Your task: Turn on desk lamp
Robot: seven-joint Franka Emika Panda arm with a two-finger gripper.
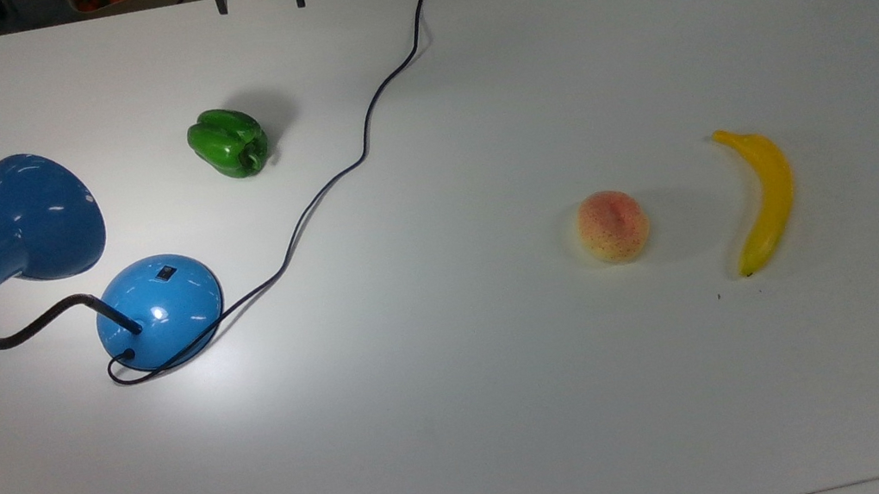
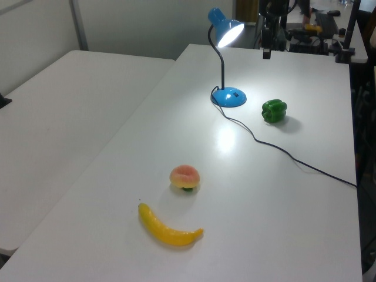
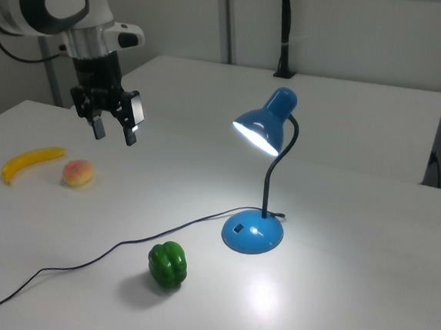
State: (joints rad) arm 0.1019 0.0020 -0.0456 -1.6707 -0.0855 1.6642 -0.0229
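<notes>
Now | desk lamp [image 3: 262, 145] lit | tool [image 3: 115, 131] raised, fingers spread, holding nothing

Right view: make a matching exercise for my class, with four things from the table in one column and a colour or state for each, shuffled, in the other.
Things:
1. desk lamp
2. bell pepper
3. banana
4. hand

States:
a. yellow, lying beside the peach
b. open, raised above the table
c. green, near the cord
d. blue, shining

Pairs: 1-d, 2-c, 3-a, 4-b
</notes>
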